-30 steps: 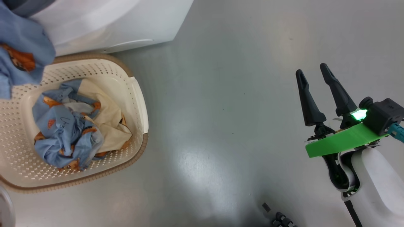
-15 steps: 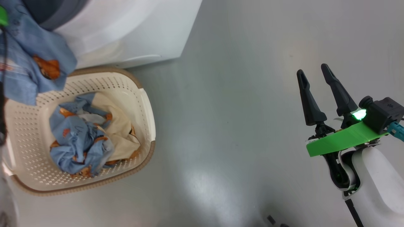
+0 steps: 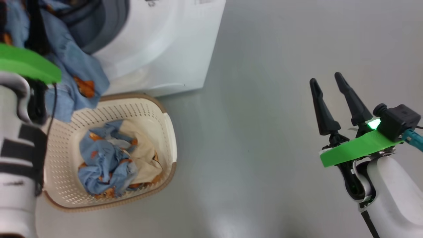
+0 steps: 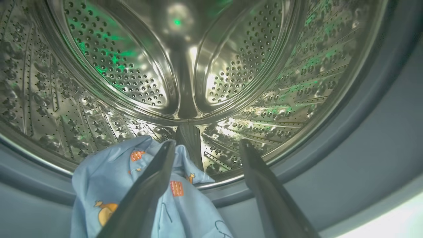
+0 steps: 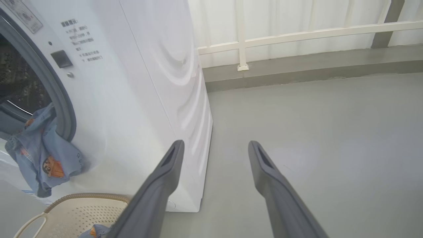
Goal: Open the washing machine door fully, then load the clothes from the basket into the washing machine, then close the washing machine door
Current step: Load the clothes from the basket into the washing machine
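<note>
The white washing machine (image 3: pixel 158 49) stands at the upper left, its steel drum (image 4: pixel 185 66) ringed by the grey-blue gasket (image 4: pixel 363 132). My left gripper (image 4: pixel 206 143) is open at the drum's mouth. A light blue piece with orange figures (image 4: pixel 132 185) lies under its left finger and hangs down the machine's front (image 3: pixel 76 82), above the basket (image 3: pixel 167 132). More blue clothes (image 3: pixel 105 162) and a cream piece (image 3: pixel 145 158) lie in the basket. My right gripper (image 3: pixel 327 81) stands open and holds nothing, far right over the floor. The door is out of view.
Grey floor (image 3: pixel 251 132) stretches between the basket and my right arm. My pale left forearm (image 3: pixel 16 172) with its green plate overlaps the basket's left side. A white railing and a low kerb (image 5: pixel 297 69) run behind the machine.
The head camera has shifted, so the basket and machine sit further right. My left arm has come into view, and the blue piece now hangs from the machine's opening. The right gripper has risen a little.
</note>
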You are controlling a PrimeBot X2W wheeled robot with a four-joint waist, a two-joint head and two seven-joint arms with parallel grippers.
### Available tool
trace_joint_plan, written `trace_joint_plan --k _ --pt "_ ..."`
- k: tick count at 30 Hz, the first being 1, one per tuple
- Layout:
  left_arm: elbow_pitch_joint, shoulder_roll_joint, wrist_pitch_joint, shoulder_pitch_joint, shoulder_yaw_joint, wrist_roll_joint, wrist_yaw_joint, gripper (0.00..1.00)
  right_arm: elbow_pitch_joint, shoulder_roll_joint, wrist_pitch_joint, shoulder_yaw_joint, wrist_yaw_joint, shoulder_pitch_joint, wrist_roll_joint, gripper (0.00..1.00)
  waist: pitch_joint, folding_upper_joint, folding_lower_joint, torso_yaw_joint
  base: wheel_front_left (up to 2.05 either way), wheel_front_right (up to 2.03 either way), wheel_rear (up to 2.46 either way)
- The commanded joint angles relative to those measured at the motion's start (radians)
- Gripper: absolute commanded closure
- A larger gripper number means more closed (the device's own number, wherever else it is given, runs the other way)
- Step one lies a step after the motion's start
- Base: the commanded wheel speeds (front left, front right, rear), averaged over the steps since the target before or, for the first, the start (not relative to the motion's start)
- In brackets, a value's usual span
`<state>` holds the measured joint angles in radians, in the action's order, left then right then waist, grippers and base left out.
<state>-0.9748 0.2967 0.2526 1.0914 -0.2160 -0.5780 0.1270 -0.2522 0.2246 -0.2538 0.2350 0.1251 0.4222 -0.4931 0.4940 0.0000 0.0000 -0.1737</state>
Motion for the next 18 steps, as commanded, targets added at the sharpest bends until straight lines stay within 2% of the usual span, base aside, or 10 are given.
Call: trace_joint_plan --k 1,9,18 --pt "0.045 0.045 0.009 -0.038 0.023 -0.009 0.004 0.0 0.014 0.014 -0.008 0.026 0.006 -0.019 -0.002 0.0 -0.059 0.0 0.0 0.026 0.0 0.0 0.0" --pt "0.209 0.037 0.009 -0.259 0.063 0.005 0.004 0.0 -0.013 0.033 -0.008 0.04 0.006 -0.043 -0.016 0.0 -0.178 0.0 0.0 0.054 0.0 0.0 0.0" --pt "0.388 -0.022 0.009 -0.514 0.146 0.097 0.004 0.0 -0.03 0.049 -0.008 0.053 0.006 -0.094 -0.032 0.0 -0.304 0.0 0.0 0.088 0.0 0.0 0.0"
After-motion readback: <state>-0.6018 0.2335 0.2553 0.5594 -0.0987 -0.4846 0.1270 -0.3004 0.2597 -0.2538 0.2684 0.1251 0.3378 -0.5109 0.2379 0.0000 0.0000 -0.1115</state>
